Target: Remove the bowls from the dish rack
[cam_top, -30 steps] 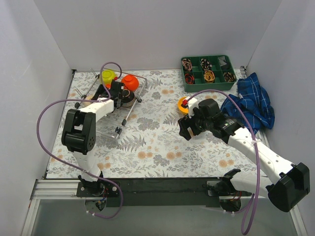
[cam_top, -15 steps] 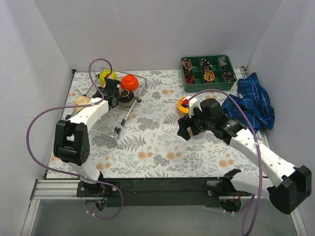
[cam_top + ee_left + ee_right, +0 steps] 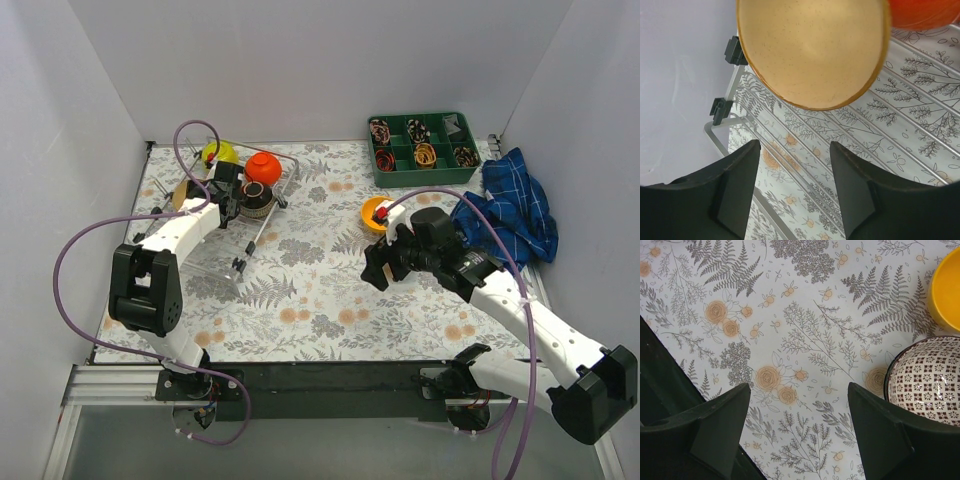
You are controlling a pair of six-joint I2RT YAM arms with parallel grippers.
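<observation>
- The left arm (image 3: 180,228) is swinging its elbow out toward the left wall, and the left gripper (image 3: 795,146) is sliding slightly left over the rack (image 3: 262,225).
- A beige bowl (image 3: 181,193) is coming into sight beside that arm.
- The right gripper (image 3: 797,390) is barely moving, still just beside the yellow bowl (image 3: 376,211).

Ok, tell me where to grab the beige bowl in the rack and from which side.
Take the beige bowl by the rim nearest the open left end effector, coming from its hollow side. It stands on edge in the dish rack, so one finger likely fits inside, one behind.
</observation>
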